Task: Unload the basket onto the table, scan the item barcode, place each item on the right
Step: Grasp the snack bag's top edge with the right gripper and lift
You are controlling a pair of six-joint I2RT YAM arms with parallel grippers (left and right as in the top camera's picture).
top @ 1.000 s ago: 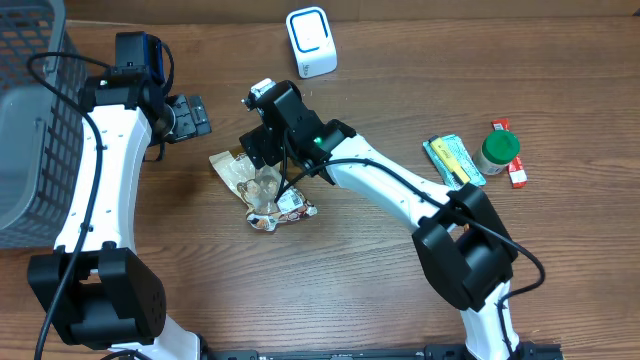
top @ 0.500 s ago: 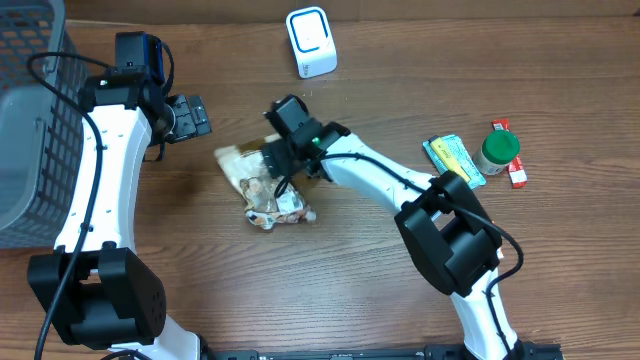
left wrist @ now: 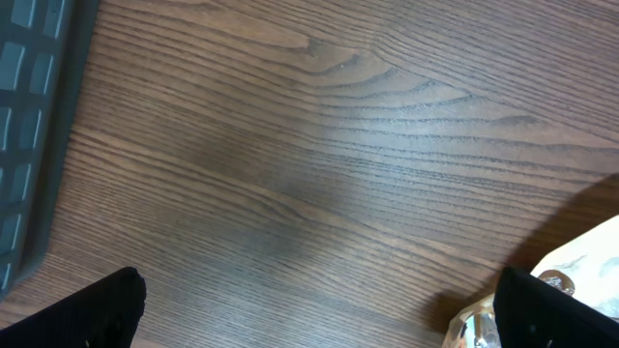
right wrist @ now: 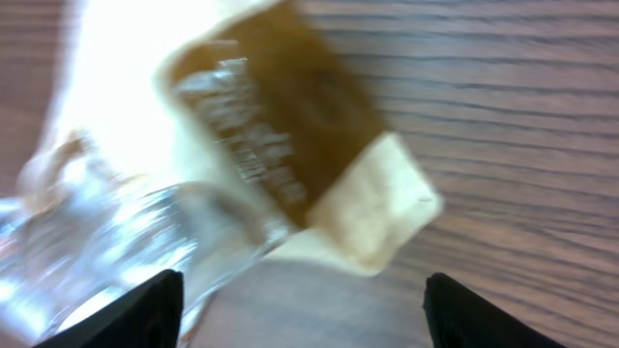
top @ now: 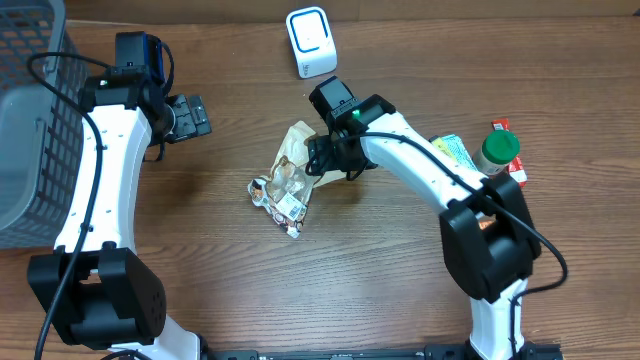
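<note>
Snack packet (top: 285, 182) crumpled on the wooden table (top: 380, 290), near the middle, below and just left of the white scanner (top: 311, 42) at the far edge. Grey basket (top: 25, 120) filling the far left corner, well apart from the packet. Left gripper (top: 188, 116) between basket and packet, fingers spread wide, holding nothing. Right gripper (top: 322, 157) down at the packet's upper right edge, fingers apart on either side of a tan corner, not seen clamped on it. Judged to be the pick-up step: calls for closing on that corner, then lifting and turning the barcode face toward the scanner. Barcode itself not made out; possibly on the small white label at the packet's near end. Thin glossy film, likely to sag or slip from a corner pinch. Bare wood between packet and scanner for the carry, more open room along the near edge. Small clutter at the right, flat green pack (top: 455, 158) and green-lidded jar (top: 497, 150), close beside the right arm, worth keeping clear of
</note>
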